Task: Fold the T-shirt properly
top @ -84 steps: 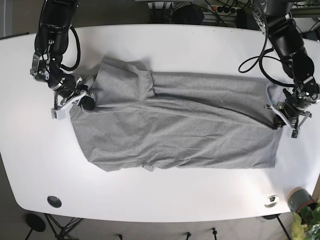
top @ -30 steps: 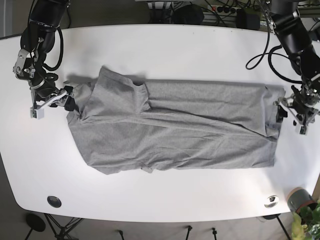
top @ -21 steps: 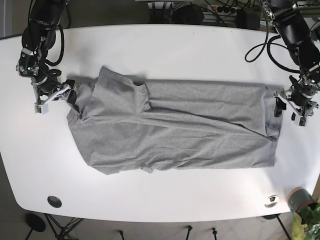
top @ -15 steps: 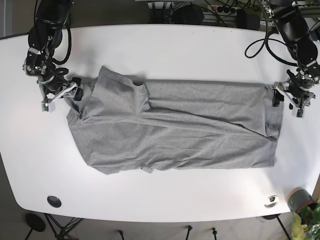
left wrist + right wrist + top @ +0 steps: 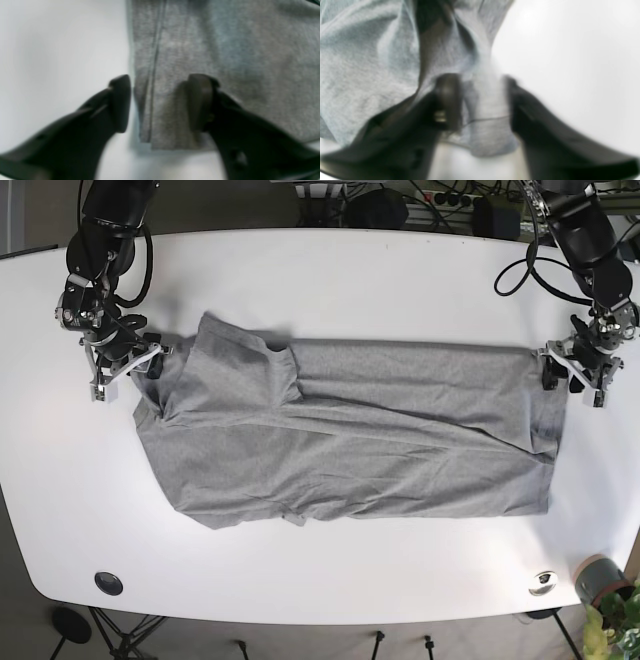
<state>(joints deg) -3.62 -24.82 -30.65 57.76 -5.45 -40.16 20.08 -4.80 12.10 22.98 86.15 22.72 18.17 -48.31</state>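
Grey cotton spreads across the middle of a white table as a T-shirt lies flat and lengthwise, creased in long folds, with two black robot arms reaching down from the far corners to its two short ends. On the right of the overhead view, the left gripper hangs at the shirt's upper corner; its wrist camera shows the jaws parted wide and straddling the stitched hem, one finger on bare tabletop just beside the fabric edge, the other over the cloth, neither pressed together on it. Across the table, the right gripper sits low at the bunched end near the sleeve, which is folded over onto the body of the shirt. Its wrist view, blurred, shows the jaws spread with a hemmed strip of cloth lying between them; whether the fingers touch the fabric cannot be told. A round black fitting and a small metal disc sit near the table's front edge.
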